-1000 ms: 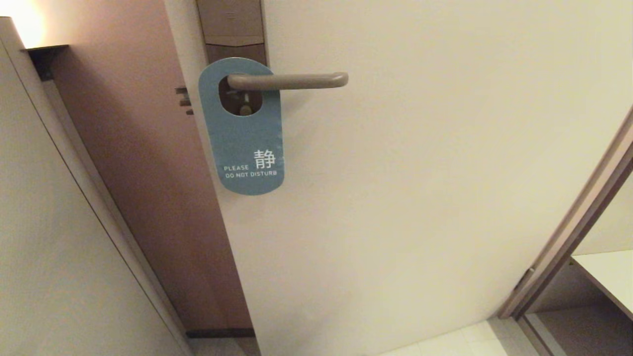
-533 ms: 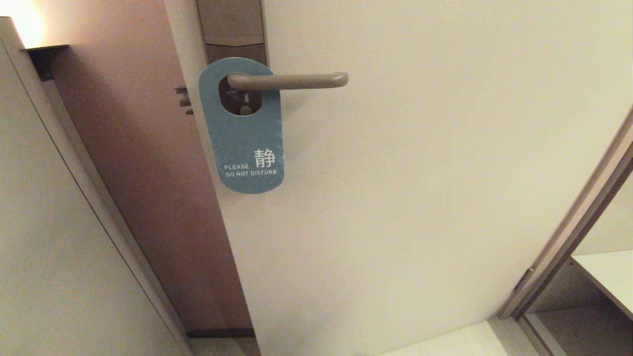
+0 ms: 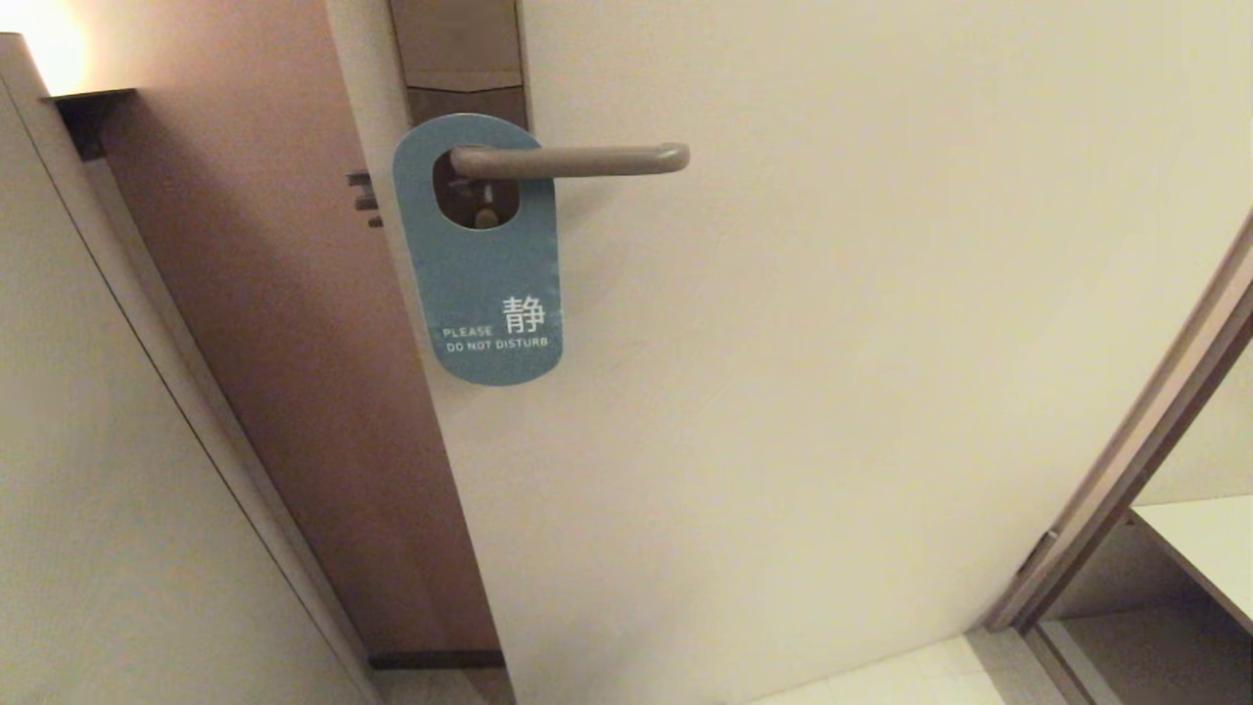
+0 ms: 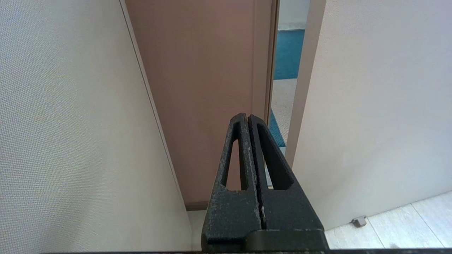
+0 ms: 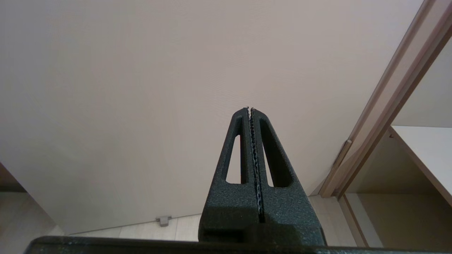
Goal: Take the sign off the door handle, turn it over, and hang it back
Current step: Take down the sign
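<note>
Flat teal door-hanger sign [image 3: 480, 284], "PLEASE DO NOT DISTURB" side out, hangs by its oval hole on the slim beige-bronze lever door handle [image 3: 573, 160], near the cream door's [image 3: 832, 343] left edge, below the brown lock plate [image 3: 458, 54]. Left end effector [image 4: 248, 118] clenched, empty, low by the door's open edge. Right end effector [image 5: 250, 110] clenched, empty, low facing the door. Neither near the sign.
</note>
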